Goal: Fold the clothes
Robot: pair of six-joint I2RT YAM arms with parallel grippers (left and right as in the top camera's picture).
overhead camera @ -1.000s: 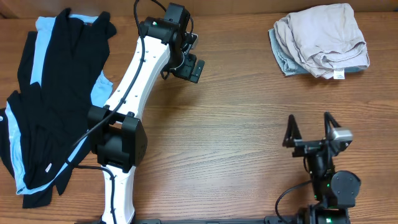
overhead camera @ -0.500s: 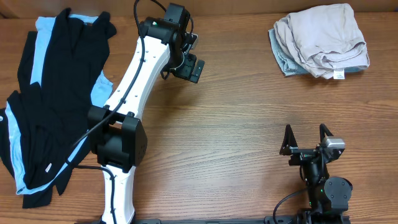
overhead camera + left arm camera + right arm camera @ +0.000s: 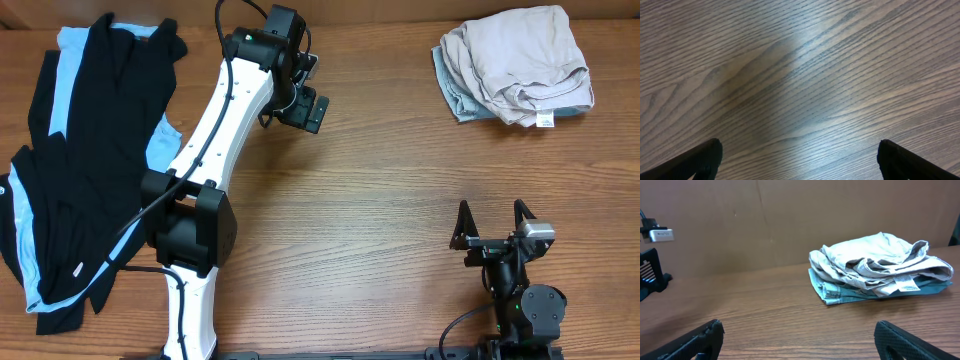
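Note:
Folded beige shorts (image 3: 520, 60) lie at the table's far right, stacked on light-blue denim shorts (image 3: 452, 92). The right wrist view shows the same pile, beige shorts (image 3: 875, 255) over denim (image 3: 840, 291), ahead and to the right. A black garment with light-blue panels (image 3: 90, 150) lies spread and rumpled along the left side. My left gripper (image 3: 305, 108) hovers open over bare wood at the far middle, and its wrist view (image 3: 800, 150) holds only wood grain. Near the front right, my right gripper (image 3: 491, 210) stands open and empty (image 3: 799, 330), facing the pile.
The wooden table (image 3: 380, 200) runs between the garments. My left arm (image 3: 215, 130) stretches from its base (image 3: 190, 230) diagonally beside the black garment. A brown wall (image 3: 790, 220) backs the table's far edge.
My right gripper has drawn back a little toward the front edge and slightly left, then stopped. The left arm and all the clothes are as before.

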